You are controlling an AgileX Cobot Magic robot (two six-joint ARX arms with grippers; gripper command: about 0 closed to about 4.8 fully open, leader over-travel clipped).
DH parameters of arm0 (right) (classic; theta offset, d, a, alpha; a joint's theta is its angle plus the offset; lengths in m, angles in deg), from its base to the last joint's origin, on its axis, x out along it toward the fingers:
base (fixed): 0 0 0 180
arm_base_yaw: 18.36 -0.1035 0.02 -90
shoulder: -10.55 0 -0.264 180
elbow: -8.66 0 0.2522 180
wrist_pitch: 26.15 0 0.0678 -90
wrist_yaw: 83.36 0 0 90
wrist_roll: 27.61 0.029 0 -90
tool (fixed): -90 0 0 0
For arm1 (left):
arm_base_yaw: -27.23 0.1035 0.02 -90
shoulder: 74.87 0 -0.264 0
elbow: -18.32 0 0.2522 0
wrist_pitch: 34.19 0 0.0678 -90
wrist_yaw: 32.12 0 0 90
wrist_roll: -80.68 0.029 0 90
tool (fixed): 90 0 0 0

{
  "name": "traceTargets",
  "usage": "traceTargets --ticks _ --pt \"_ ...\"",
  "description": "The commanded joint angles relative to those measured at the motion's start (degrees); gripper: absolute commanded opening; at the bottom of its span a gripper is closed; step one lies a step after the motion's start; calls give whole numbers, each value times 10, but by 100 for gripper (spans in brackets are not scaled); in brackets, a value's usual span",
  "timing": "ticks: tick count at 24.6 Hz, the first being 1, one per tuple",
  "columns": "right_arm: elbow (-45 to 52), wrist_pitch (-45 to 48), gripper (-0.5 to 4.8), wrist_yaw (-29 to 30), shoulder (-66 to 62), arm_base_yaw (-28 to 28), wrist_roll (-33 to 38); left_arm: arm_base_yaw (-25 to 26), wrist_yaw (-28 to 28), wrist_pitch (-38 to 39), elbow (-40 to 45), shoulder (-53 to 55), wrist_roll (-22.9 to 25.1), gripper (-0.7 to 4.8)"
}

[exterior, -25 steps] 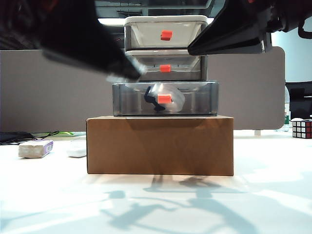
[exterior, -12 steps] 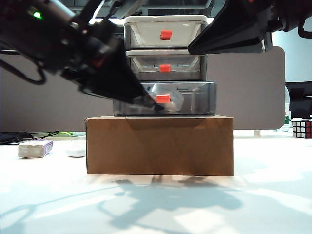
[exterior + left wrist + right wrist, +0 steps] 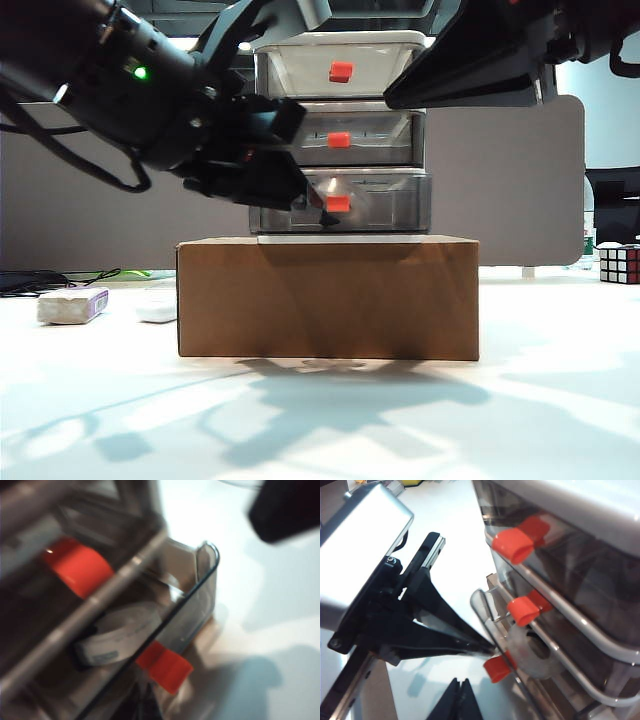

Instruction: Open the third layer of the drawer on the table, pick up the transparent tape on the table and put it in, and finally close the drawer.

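The closed left tool is pressed against the third layer, just beside its handle.

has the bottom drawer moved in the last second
Yes. The third layer has slid back into the drawer, its front now narrower against the cardboard box, pushed by the left gripper.

Smoky grey third layer with red-orange handle, brown cardboard box, white table

The table carries a cardboard box.
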Motion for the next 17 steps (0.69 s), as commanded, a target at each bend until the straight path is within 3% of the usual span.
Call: traceTargets --ticks 1,6,12,14,17 --pt "-3 14 -5 0 2 0 -2 1 -30 -54 0 11 15 -6" --pt "-3 14 -5 0 2 0 -2 1 -82 -105 0 40 28 -6" --pt "-4 13 -5 0 3 0 -2 3 -99 -128 0 59 39 -6" --pt "-3 16 -5 -6 17 0 -8 1 -101 -121 1 38 53 -6" --pt "-3 5 -5 -42 52 -1 -15 -20 -85 -51 2 -33 54 -6"
